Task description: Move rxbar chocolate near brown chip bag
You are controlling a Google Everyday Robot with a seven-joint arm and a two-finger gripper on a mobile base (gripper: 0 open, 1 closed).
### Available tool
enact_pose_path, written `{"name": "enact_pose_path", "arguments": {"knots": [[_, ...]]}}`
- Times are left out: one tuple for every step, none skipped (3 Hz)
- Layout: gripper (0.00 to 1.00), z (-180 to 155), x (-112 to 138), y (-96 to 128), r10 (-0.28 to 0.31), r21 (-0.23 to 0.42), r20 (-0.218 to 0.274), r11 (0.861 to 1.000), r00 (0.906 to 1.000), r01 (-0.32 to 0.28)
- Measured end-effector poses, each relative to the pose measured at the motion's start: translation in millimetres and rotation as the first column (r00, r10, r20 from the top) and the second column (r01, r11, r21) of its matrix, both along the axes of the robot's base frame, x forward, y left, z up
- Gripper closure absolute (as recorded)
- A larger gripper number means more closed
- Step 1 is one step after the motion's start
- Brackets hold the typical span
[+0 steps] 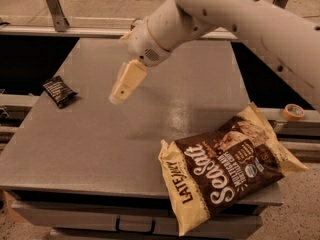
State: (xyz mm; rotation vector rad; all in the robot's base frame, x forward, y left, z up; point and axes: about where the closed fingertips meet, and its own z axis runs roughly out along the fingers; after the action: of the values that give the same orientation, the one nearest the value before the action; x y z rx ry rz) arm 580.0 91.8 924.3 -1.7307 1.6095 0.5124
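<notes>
The gripper (118, 96) hangs above the table (90, 149), over its middle-left part and a little toward the far edge. It is a pale cream piece angled down and to the left, its tip clear of the tabletop. From this side it reads as one slab, but it is set wide. Behind it sits a rounded white wrist, and the thick white arm (225, 9) climbs away over the table's far right corner and out of view at the upper right.

The rxbar chocolate (59, 90) lies flat at the table's left edge, about level with the gripper and well apart from it. It is a small black wrapper with white print, turned at a slant.

The brown chip bag (225, 171) lies on the table's near right corner, face up, with its dark-brown and cream wrapper crinkled. Its lower end and right side hang past the table's edges. It is well apart from the bar, nearly the whole table's width away.

Just off the table's right side, a roll of tape (293, 112) sits on a lower ledge.
</notes>
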Motion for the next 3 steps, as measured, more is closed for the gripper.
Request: {"name": "enact_pose_path", "arguments": {"knots": [[0.0,-1,29,66,-0.013,0.09,-0.022,0.996,0.9997,0.015],[0.0,-11,40,144,-0.036,0.144,-0.098,0.988,0.9945,0.05],[0.0,-37,39,181,-0.099,0.133,-0.163,0.984,0.9817,0.121]]}}
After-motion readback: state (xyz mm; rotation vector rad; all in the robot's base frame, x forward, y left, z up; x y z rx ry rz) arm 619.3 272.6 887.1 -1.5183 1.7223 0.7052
